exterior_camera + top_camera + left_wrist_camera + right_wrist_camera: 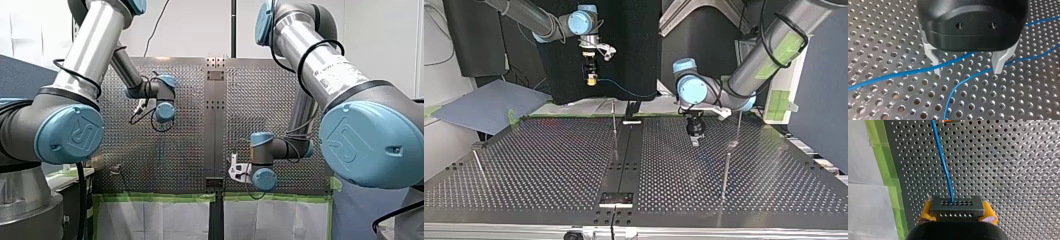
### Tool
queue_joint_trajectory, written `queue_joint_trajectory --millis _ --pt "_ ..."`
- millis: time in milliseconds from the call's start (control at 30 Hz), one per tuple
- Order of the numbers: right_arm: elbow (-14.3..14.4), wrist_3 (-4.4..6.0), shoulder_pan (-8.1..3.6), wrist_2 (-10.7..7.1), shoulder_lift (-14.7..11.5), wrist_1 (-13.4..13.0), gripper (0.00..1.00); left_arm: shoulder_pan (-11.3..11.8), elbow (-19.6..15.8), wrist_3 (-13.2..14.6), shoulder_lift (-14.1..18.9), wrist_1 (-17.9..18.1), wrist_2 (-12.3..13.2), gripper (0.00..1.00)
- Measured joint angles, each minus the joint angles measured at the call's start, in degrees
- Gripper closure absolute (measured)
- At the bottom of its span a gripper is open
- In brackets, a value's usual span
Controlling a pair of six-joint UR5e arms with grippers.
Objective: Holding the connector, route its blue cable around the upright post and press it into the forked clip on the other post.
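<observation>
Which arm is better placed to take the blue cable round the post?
Right: my right gripper is shut on the connector, the blue cable running from it. My left gripper is open above cable on the table.

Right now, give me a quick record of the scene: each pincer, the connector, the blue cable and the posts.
Right pincer: raised, shut on connector
Left pincer: open, low over table
Blue cable: runs across table under left pincer, ungripped
Centre post: upright, by the table's middle strip
Side post: upright, at top view's right
</observation>
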Motion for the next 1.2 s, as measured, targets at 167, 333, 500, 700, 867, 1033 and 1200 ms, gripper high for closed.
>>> queue_joint_trajectory --millis 167,333,500,700,867,1033,1200 --pt "0.0 0.03 0.08 -0.02 0.0 0.0 1.0 0.2 -0.4 -1.6 -0.2 0.8 0.7 0.0" --pt "0.0 0.07 0.14 -0.07 0.0 0.0 1.0 0.4 -0.5 -2.6 -1.9 1.1 1.2 0.0" --pt "-0.2 0.1 0.21 -0.08 0.0 0.0 1.0 0.6 -0.4 -2.8 -4.0 1.8 1.5 0.0" --pt "-0.3 0.1 0.41 -0.09 0.0 0.1 1.0 1.1 -0.4 -3.9 -4.5 2.2 2.6 0.0" --pt "-0.3 0.13 0.61 -0.08 0.0 0.0 1.0 1.6 0.2 -4.7 -5.4 2.0 2.8 0.0" --pt "-0.3 0.08 0.76 -0.08 0.0 0.2 1.0 1.5 2.4 -4.8 -7.7 -0.1 1.9 0.0" --pt "-0.3 0.1 0.86 -0.08 0.0 0.0 1.0 1.5 3.5 -6.2 -10.5 -1.7 1.5 0.0"
